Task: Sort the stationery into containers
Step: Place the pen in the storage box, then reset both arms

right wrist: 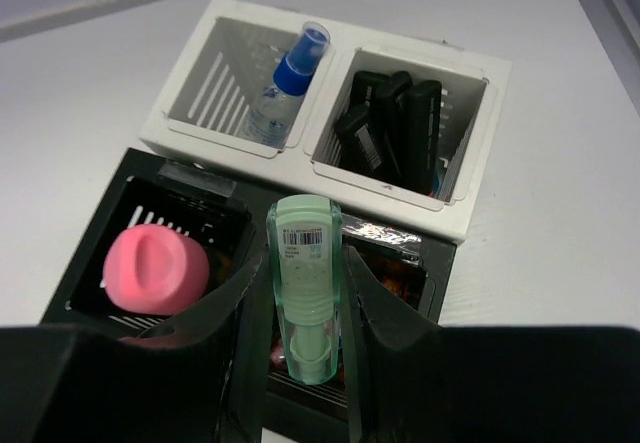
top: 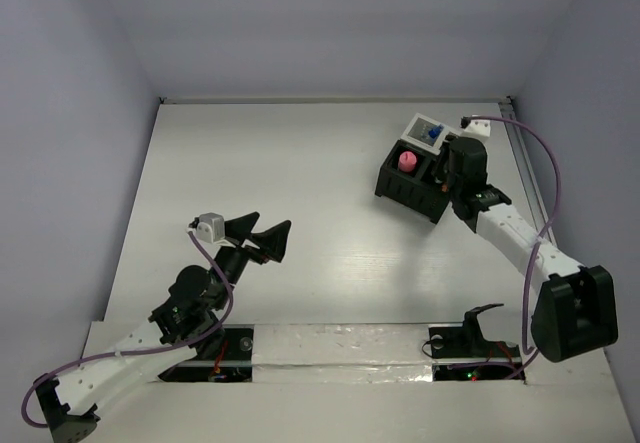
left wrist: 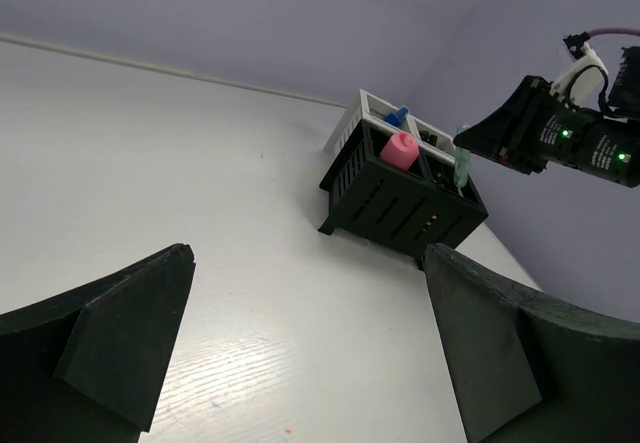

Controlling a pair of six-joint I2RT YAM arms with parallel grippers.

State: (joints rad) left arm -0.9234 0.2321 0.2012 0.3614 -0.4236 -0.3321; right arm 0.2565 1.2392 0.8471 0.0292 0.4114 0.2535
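"Green pen pinched in my right fingers, above the black box near the desk's far right corner."
"How much is left to sort?"
"Probably just this; my left fingers gape empty."

You face a white table with a faint wood grain. Plain pale lilac walls close it in: a back wall, a left wall and a right wall. Soft light leaves a dull sheen on the tabletop. A glossy white strip runs along the near edge, and a thin grey rail lines the right edge.
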